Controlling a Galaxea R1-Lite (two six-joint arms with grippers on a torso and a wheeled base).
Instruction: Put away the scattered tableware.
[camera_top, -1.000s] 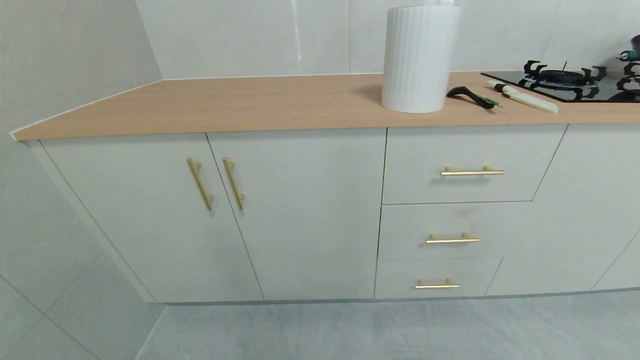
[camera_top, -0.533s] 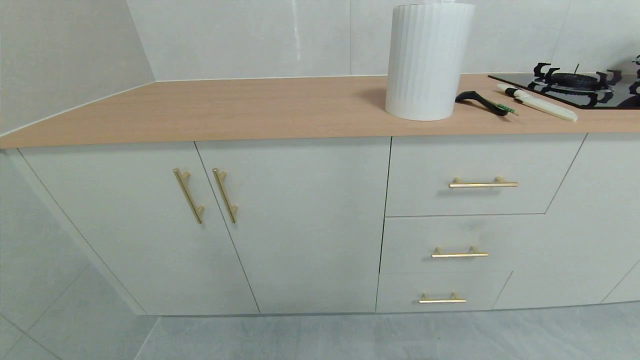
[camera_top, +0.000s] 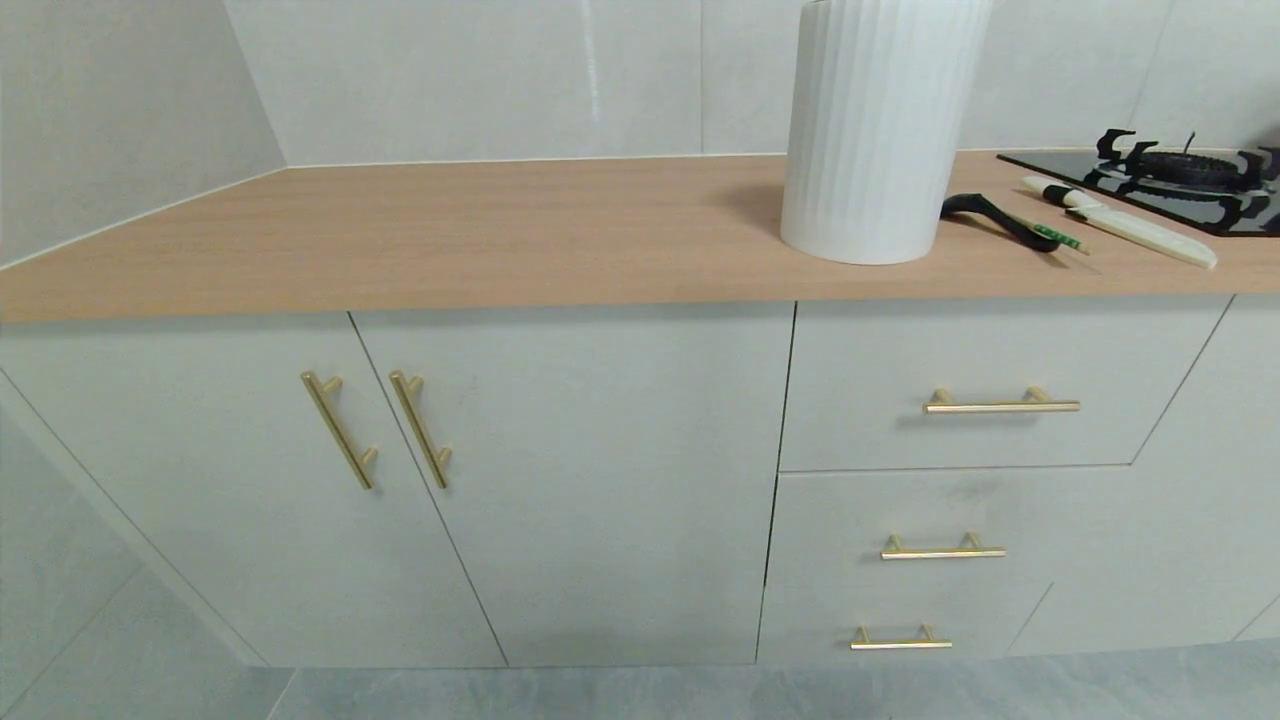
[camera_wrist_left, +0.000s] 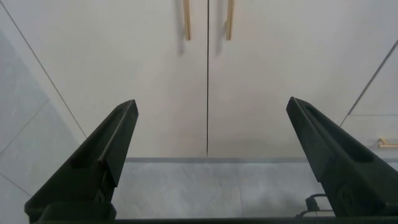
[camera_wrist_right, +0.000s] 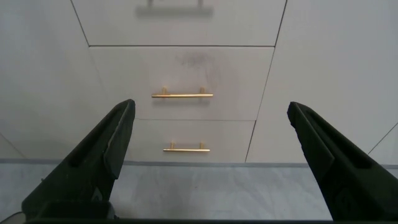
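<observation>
**Left pincer (camera_wrist_left: 210, 104) and right pincer (camera_wrist_right: 210, 104): both spread, both empty**

Your arms sit low before the cabinet fronts, the left facing the double doors (camera_wrist_left: 273, 81), the right facing the drawers (camera_wrist_right: 182, 74). Their jaws stand wide apart, since they carry nothing. The tableware is up on the table (camera_top: 450, 230): a black-handled utensil (camera_top: 995, 218) and a white knife (camera_top: 1130, 224) lie side by side between the white ribbed holder (camera_top: 880, 130) and the stove (camera_top: 1180, 170). That holder is likely where they belong, so you must raise an arm first.
</observation>
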